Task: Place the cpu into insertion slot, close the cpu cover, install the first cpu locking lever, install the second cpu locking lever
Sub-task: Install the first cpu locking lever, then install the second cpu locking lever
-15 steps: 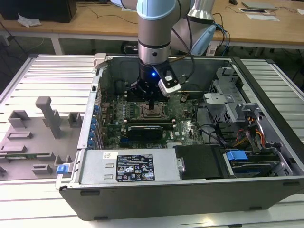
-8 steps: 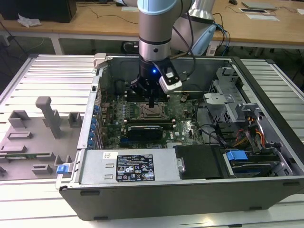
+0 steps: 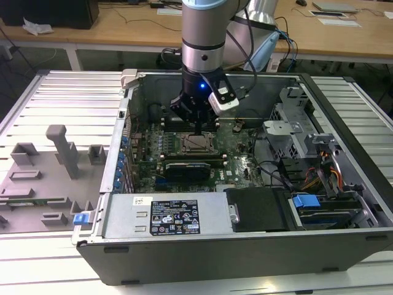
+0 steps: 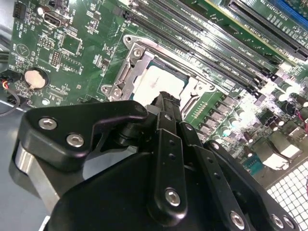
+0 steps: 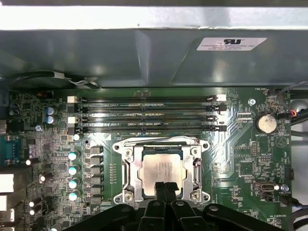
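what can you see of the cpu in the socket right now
The cpu is a small flat square chip with a pale silvery-grey metal top, lying level in the motherboard socket. The thin grey metal cpu cover frames it, leaving its top showing through the window. The black gripper has its fingertips together at one edge of it.
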You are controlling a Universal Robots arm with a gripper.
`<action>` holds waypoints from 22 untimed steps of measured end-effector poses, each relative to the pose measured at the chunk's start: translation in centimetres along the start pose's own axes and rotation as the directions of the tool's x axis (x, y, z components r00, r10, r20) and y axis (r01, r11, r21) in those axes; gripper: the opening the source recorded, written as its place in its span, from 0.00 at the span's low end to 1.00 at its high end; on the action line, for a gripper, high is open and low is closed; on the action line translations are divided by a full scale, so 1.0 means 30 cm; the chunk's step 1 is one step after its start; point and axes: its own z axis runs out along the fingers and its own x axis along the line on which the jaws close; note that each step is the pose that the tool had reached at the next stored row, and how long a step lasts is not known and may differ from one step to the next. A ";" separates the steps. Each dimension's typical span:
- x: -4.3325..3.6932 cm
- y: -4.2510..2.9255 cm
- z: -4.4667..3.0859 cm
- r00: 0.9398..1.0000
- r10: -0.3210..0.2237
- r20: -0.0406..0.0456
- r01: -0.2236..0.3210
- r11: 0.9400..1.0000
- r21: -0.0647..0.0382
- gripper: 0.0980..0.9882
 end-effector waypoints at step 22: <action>0.002 -0.018 -0.002 1.000 0.000 0.000 0.000 1.000 0.000 0.01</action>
